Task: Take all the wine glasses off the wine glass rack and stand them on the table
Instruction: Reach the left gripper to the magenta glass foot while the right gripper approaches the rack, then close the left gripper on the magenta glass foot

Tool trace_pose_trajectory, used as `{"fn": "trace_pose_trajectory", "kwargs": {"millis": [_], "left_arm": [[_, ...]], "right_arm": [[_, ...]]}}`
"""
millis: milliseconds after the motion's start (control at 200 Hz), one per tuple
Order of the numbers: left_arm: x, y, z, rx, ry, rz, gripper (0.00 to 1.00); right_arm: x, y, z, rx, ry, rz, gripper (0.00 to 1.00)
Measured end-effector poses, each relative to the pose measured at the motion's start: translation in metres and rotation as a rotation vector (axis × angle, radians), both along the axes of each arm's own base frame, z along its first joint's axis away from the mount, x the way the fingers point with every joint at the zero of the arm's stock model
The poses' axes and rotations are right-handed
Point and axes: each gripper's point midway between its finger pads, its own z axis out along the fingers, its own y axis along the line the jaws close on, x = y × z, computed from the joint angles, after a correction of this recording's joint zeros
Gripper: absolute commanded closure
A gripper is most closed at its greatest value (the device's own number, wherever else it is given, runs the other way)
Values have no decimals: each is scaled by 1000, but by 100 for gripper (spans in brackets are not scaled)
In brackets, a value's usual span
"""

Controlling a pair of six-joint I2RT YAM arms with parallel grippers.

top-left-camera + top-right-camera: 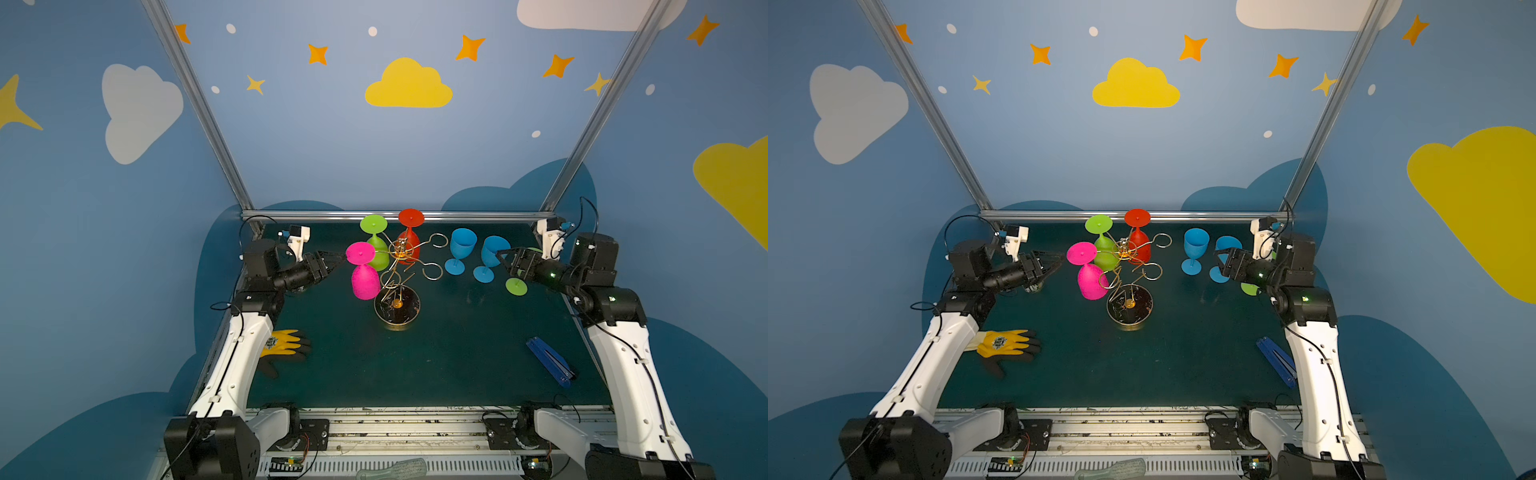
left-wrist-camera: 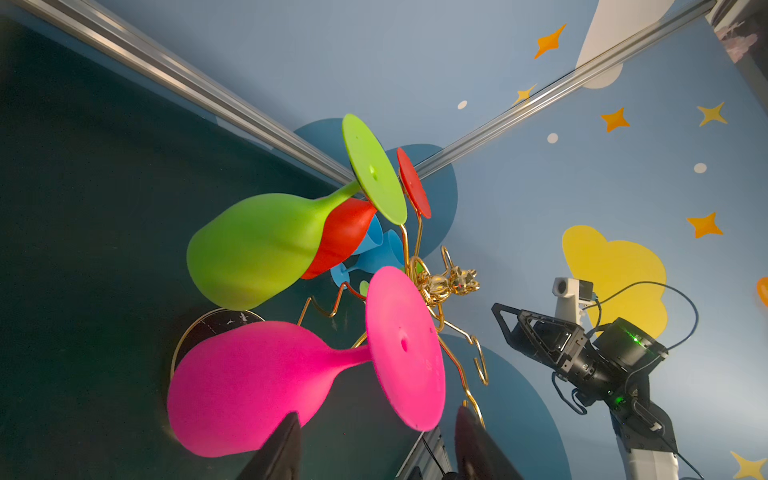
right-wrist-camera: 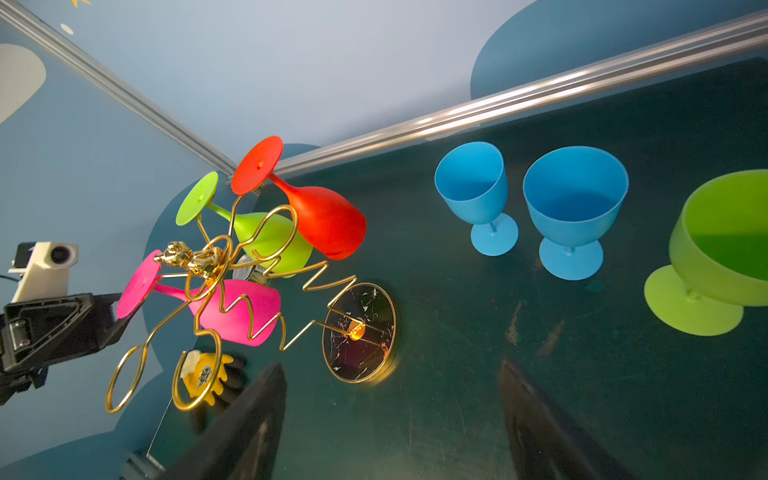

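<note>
The gold wire wine glass rack point(image 1: 401, 250) stands mid-table on a round dark base point(image 1: 409, 305). Three wine glasses hang from it upside down: pink point(image 1: 365, 282) on the left, green point(image 1: 378, 255) and red point(image 1: 409, 239) behind. My left gripper point(image 1: 338, 259) is just left of the pink glass at foot height. In the left wrist view the pink glass point(image 2: 249, 382) fills the foreground and the rim of its foot lies between my left gripper's point(image 2: 378, 436) parted fingers, untouched. My right gripper point(image 1: 500, 255) hovers open by the blue glasses, empty in the right wrist view point(image 3: 395, 415).
Two blue glasses point(image 1: 462, 245) point(image 1: 492, 253) and a green glass point(image 1: 516, 286) stand upright at the back right. A yellow glove point(image 1: 282, 343) lies front left under the left arm. A blue flat tool point(image 1: 548, 361) lies front right. A metal rail point(image 1: 395, 215) bounds the back.
</note>
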Motion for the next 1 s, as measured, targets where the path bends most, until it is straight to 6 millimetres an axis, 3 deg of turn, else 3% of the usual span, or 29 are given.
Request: {"fn": "trace_pose_trajectory", "kwargs": {"millis": [310,541,801,1001], "left_arm": [[13,-16,-3,-1,12,-45,57],[17,-21,-8,-3,25,-58,63],[17,-24,-3,-4,16,-64,78],[18,-23,0,3,10,-56,84]], "right_arm": [[-2,12,-6,6,7,35,21],[-2,15,-5,9,3,41,21],[-1,15,-8,8,7,42,21],[-2,15,-8,8,6,43,21]]}}
